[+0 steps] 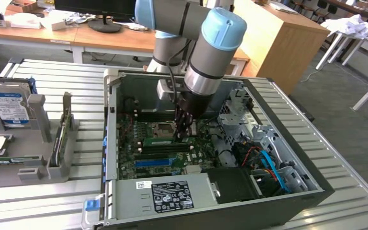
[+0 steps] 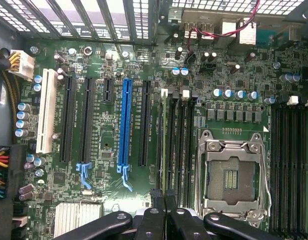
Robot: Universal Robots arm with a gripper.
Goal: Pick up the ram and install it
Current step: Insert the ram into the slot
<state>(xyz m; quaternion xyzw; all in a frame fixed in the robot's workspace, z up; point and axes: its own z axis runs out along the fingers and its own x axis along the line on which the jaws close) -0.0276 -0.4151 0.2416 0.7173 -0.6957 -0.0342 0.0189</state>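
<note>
The ram is a thin green stick seen edge-on, standing in a black memory slot beside the CPU socket. In the exterior view the ram lies along the slot row on the motherboard inside the open computer case. My gripper reaches straight down into the case, over the end of the stick nearer the exterior view's right. Its black fingers sit close on either side of the ram's edge, and the gripper looks shut on it.
More empty black memory slots run beside the ram, with a blue slot strip and a white slot further off. The power supply and cables crowd the case. A grey rack holds a hard drive at the exterior view's left.
</note>
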